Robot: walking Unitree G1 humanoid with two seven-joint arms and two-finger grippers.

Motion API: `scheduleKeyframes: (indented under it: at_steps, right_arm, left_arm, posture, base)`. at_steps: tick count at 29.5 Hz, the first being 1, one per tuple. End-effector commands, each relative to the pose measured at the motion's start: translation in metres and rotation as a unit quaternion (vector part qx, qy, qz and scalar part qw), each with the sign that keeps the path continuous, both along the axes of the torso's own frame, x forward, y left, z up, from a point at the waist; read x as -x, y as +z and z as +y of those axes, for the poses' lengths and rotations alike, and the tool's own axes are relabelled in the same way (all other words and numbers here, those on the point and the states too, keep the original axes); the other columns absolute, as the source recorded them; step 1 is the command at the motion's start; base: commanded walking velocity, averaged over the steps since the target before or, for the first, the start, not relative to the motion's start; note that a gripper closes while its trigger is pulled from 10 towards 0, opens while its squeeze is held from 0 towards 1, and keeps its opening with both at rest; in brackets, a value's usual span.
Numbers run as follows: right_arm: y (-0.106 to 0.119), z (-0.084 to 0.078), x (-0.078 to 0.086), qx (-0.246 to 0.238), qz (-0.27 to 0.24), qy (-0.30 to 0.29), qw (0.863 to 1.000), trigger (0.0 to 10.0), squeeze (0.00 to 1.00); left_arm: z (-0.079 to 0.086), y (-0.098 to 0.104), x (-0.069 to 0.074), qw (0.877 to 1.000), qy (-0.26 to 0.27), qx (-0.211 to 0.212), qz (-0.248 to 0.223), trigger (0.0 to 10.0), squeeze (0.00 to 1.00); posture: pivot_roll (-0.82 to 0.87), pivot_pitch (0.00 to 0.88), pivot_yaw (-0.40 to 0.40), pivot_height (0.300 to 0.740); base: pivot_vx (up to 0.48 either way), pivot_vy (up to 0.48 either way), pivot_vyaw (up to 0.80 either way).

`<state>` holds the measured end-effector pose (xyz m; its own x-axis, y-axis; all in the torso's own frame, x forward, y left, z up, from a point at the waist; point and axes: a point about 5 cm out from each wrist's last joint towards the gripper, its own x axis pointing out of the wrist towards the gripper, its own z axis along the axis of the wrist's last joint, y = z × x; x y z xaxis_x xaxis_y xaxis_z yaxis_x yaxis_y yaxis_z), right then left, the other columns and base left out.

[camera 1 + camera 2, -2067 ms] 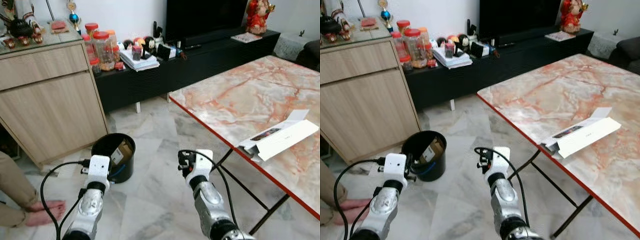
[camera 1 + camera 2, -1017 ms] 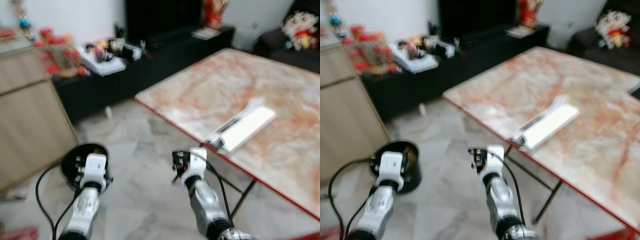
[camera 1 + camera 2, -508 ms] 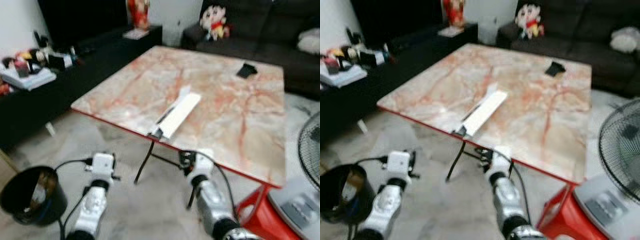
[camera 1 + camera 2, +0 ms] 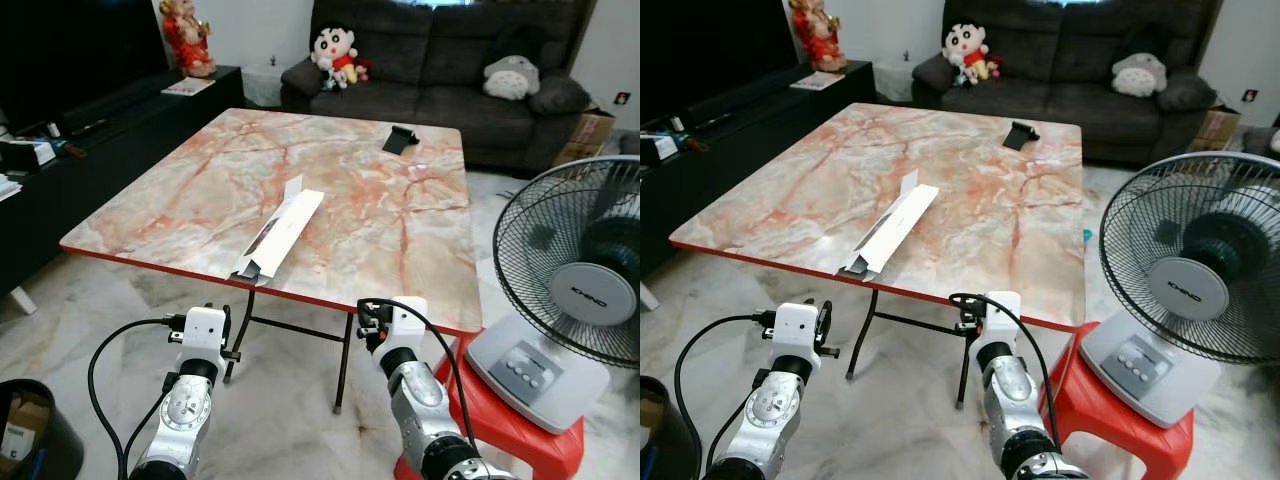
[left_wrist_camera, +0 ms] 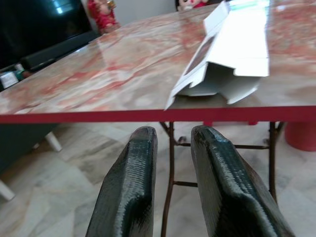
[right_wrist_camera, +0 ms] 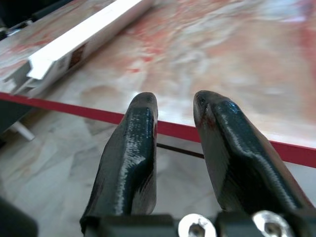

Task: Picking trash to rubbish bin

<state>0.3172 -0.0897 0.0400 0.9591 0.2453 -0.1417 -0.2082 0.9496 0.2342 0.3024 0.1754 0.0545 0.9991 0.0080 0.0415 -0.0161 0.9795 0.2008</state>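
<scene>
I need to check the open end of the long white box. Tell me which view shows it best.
The left wrist view: the white box faces it, open end with flaps showing. Both eye views show its whole length on the marble table; the right wrist view shows one side.

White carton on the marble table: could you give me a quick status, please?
Both grippers, left gripper and right gripper, open, empty, just above table height. Long white cardboard carton lies at marble table edge, untouched. Nothing blocking.
</scene>
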Motion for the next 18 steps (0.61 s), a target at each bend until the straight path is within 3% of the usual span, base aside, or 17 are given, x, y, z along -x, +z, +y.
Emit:
scheduleKeyframes:
  at_steps: [1, 11, 15, 18]
  right_arm:
    - [0.0034, 0.0013, -0.0023, 0.0, -0.007, 0.002, 1.0, 10.0, 0.0]
    - [0.0019, 0.0001, -0.0021, -0.003, 0.001, -0.003, 1.0, 10.0, 0.0]
    - [0.0023, -0.0015, -0.0026, -0.003, -0.001, -0.006, 1.0, 10.0, 0.0]
    - [0.0028, -0.0019, -0.0026, 0.0, -0.004, -0.006, 1.0, 10.0, 0.0]
  left_arm:
    - [0.0016, 0.0013, 0.0002, 1.0, -0.004, -0.006, -0.002, 10.0, 0.0]
    - [0.0022, 0.0003, 0.0002, 1.0, 0.001, 0.012, 0.004, 10.0, 0.0]
    - [0.003, -0.0001, -0.0001, 1.0, 0.003, 0.012, 0.007, 10.0, 0.0]
    - [0.0028, -0.0002, -0.0001, 1.0, 0.004, 0.014, 0.007, 10.0, 0.0]
  posture:
    - [0.04, 0.0, -0.003, 0.74]
    - [0.04, 0.0, -0.001, 0.74]
    - [0.04, 0.0, -0.001, 0.74]
    - [0.04, 0.0, -0.001, 0.74]
  base:
    - [0.0, 0.0, 0.0]
    - [0.0, 0.0, 0.0]
    - [0.0, 0.383, -0.77]
    - [0.0, 0.48, 0.0]
